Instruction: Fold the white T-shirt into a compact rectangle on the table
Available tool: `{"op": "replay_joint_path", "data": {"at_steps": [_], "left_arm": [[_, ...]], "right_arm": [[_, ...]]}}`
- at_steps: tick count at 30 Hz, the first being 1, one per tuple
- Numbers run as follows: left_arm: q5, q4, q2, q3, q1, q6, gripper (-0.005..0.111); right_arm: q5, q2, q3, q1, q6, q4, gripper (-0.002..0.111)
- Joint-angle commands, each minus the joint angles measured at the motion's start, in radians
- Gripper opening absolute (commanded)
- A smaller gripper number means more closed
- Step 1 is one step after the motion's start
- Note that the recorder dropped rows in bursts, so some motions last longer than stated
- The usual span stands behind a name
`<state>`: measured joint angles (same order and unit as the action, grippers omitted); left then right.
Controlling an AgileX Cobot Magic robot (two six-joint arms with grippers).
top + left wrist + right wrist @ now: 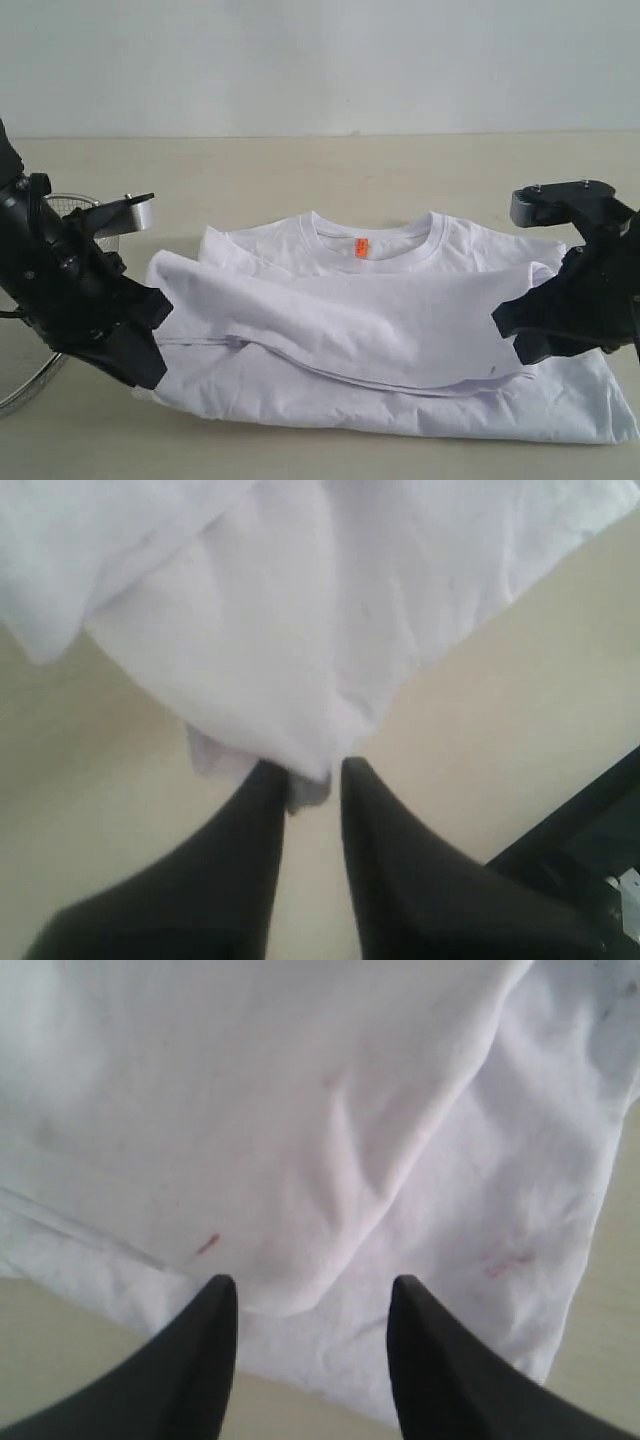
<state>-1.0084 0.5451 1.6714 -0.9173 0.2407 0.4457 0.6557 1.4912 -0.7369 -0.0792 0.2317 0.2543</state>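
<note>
The white T-shirt (380, 320) lies on the table (300, 170) with its lower part folded up toward the collar, where an orange neck tag (360, 247) shows. My left gripper (150, 335) is at the shirt's left edge. In the left wrist view its fingers (312, 770) stand slightly apart, and a small corner of the shirt (300, 630) hangs between the tips. My right gripper (510, 335) is at the fold's right end. It is partly open (312, 1282) just above the shirt (300, 1110), with a rounded fold of cloth lying between its tips.
A round wire-mesh basket (60, 205) stands at the left edge behind my left arm. Bare beige tabletop runs behind the shirt to the wall and along the front edge.
</note>
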Motion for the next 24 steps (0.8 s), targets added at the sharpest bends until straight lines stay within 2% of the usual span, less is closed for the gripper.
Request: {"op": "replay_joint_path", "data": {"at_steps": [1,4,24], "left_arm": [[-0.013,-0.004,-0.007,-0.004,0.003,-0.028,0.047],[-0.013,-0.004,-0.007,-0.004,0.003,-0.039,0.058],[-0.015,0.023,-0.007,-0.037,0.003,-0.050,0.058]], "right_arm": [[-0.012,0.002,0.003,-0.001,-0.004,0.001,0.041],[-0.019,0.002,0.003,-0.001,-0.016,0.003,0.041],[-0.096,0.139,0.006,-0.001,-0.042,0.074,0.040]]}}
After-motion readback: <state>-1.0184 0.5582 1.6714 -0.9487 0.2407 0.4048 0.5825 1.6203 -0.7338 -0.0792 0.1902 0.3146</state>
